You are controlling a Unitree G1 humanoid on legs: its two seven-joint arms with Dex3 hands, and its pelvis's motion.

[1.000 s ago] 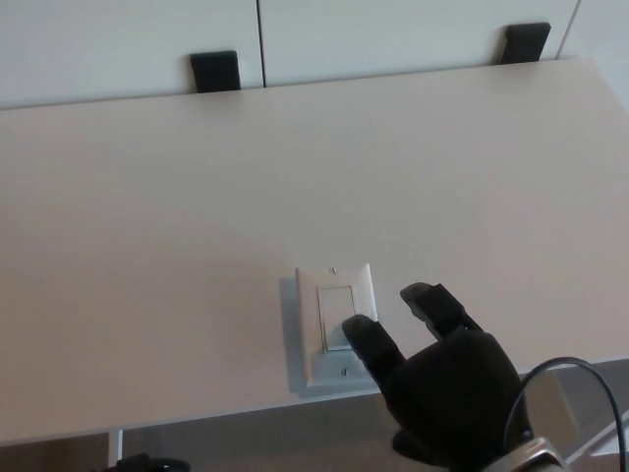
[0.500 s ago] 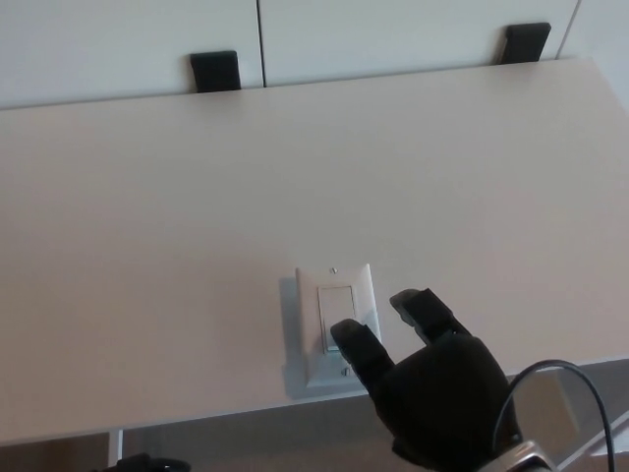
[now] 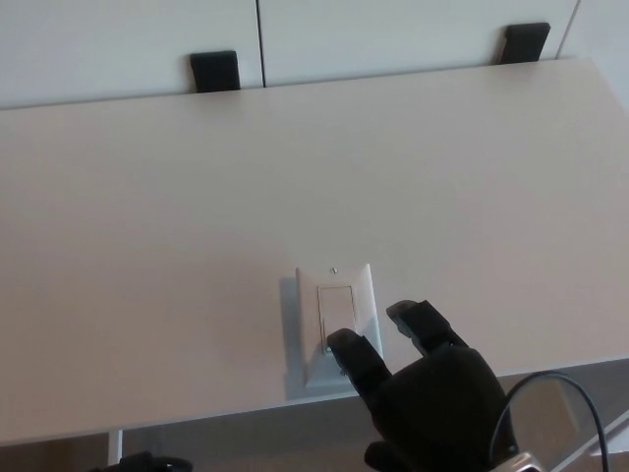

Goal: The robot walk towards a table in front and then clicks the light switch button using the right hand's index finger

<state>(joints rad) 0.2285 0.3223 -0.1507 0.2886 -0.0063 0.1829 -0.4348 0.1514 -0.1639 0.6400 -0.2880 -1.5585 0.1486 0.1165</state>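
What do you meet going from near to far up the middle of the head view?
Right hand at the near edge → light switch on the table, one finger overlapping its lower end → bare tabletop → two small black brackets at the far edge.

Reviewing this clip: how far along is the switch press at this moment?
Done: the walk-up, since the table fills the view. In hand: the right hand has one fingertip on the lower part of the light switch; the other finger lies beside the plate. Whether it has clicked cannot be told. Left: confirming the click and pulling back.
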